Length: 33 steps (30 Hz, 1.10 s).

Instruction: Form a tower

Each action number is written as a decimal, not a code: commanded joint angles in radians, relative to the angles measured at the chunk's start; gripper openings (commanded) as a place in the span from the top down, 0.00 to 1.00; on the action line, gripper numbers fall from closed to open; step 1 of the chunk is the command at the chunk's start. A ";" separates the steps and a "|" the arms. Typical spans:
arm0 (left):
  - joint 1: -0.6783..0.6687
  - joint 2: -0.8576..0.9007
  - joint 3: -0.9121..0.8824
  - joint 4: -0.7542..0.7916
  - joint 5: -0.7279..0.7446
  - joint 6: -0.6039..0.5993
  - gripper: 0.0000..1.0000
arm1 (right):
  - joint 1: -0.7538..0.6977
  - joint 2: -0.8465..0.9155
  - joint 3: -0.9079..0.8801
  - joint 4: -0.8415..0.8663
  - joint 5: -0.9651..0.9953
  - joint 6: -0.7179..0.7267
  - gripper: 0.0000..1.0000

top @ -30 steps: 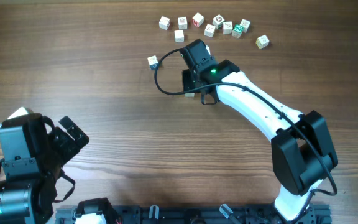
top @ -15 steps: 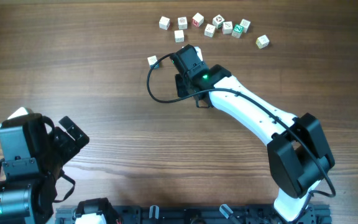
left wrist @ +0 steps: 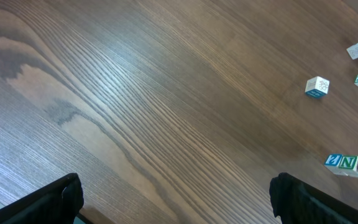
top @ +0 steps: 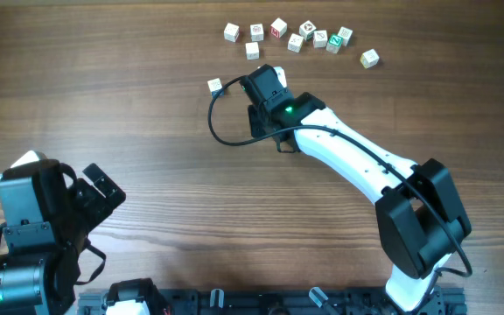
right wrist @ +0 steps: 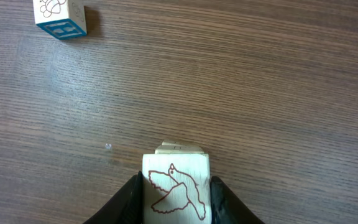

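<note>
Wooden table (top: 129, 122): at its near left corner the left gripper (left wrist: 179, 198) hangs with fingers spread wide, nothing between them. Past the middle, the right gripper (right wrist: 176, 202) clasps the tower (right wrist: 176, 186), fingers against both sides of its red-bird top cube. Only the right wrist view shows this; overhead, the arm hides the stack. Near its left stands a blue-marked cube (top: 215, 86). Loose cubes (top: 296, 37) line the far edge.

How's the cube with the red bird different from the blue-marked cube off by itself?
The red-bird cube sits between the right tool's fingers; the blue-marked cube lies alone, untouched. The red-bird cube shows a red outline drawing; the blue-marked cube shows solid blue print. Both are small pale wooden cubes.
</note>
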 commanded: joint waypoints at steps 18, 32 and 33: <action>0.008 -0.002 0.000 0.003 -0.006 -0.009 0.00 | -0.005 0.022 -0.011 0.036 -0.035 -0.002 0.01; 0.008 -0.002 0.000 0.003 -0.006 -0.009 0.00 | -0.086 0.117 0.259 -0.261 -0.251 -0.002 0.01; 0.008 -0.002 0.000 0.003 -0.006 -0.009 0.00 | -0.086 0.161 0.282 -0.278 -0.259 -0.003 0.01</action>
